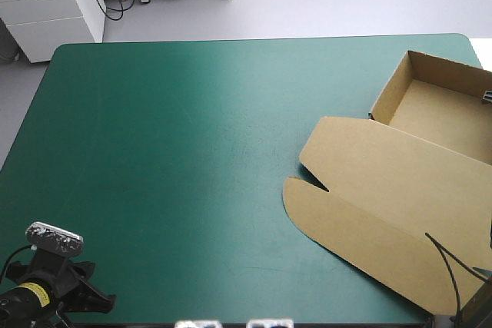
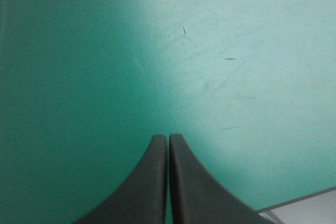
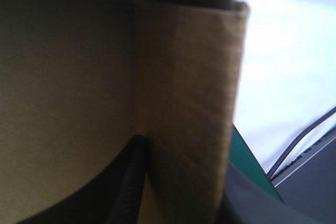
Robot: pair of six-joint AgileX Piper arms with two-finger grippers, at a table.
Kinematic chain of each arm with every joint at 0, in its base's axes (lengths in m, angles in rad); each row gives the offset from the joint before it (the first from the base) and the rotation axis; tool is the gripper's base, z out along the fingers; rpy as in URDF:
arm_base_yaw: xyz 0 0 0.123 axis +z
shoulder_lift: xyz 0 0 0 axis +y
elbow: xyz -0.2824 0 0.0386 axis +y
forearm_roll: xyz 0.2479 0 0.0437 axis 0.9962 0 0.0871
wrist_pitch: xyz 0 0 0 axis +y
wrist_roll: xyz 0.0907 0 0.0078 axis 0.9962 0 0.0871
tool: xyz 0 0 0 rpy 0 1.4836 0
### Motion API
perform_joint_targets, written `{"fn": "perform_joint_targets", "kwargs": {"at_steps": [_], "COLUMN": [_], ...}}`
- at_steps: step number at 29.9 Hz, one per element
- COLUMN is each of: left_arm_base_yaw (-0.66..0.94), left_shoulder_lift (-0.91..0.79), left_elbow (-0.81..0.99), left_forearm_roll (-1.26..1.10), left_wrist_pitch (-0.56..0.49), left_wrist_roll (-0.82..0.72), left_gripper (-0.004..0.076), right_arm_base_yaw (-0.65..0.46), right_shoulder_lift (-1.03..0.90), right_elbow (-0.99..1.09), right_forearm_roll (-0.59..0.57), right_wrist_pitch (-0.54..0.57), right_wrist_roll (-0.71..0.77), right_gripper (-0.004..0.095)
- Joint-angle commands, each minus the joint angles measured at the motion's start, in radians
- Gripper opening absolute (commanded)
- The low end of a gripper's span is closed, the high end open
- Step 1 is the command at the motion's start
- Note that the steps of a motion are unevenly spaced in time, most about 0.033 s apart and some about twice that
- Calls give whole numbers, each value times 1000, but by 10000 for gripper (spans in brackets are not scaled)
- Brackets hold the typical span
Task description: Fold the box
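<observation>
A brown cardboard box (image 1: 400, 190), cut and creased from one sheet, is recorded on the right side of the teal-green-covered tabletop (image 1: 192, 151). It is formed into an open tray (image 1: 390, 91) at the far right corner, walls raised; part of the tray is cut off at the right edge of the high view. The lid (image 1: 361, 159) is laid flat on the cover, reaching from the tray toward the near edge. A rounded flap (image 1: 307, 205) is spread at the lid's left end, with a narrow notch between the two. The right claw (image 3: 184, 156) is partly open at the box: one upright wall (image 3: 189, 77) of the tray is between the two black fingers, one finger on the inner side, the other on the outer side. The left claw (image 2: 168, 137) is fully closed, fingertips touching, nothing held. It is positioned over bare cover at the near left corner, well apart from the box.
</observation>
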Motion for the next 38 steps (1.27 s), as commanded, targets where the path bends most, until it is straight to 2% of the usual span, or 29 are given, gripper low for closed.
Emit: {"fn": "perform_joint_targets", "kwargs": {"at_steps": [1,8,12,17,22,27,30,38], "left_arm_base_yaw": [-3,-3,-3,-3,-3,-3,-3,-3], "left_shoulder_lift": [10,10,10,10,10,10,10,10], "left_elbow": [-23,-23,-23,-23,-23,-23,-23,-23], "left_forearm_roll": [-1,-1,-1,-1,-1,-1,-1,-1], "left_wrist_pitch": [-46,-46,-46,-46,-46,-48,-48,-48], "left_wrist_roll": [-8,-7,-7,-7,-7,-7,-7,-7], "left_gripper": [-8,-8,-8,-8,-8,-8,-8,-8], "right_arm_base_yaw": [-5,-5,-5,-5,-5,-5,-4,48], "right_shoulder_lift": [-50,-57,-90,-144,-237,-347,-421,-692], "right_elbow": [-28,-28,-28,-28,-8,96,198,599], "right_forearm_roll": [-23,40,154,296,386,465,479,472], "right_wrist_pitch": [-2,2,2,2,2,2,2,-8], "right_wrist_roll": [-16,-17,-29,-136,-153,-209,-231,-362], "right_gripper": [390,401,400,400,400,399,343,72]}}
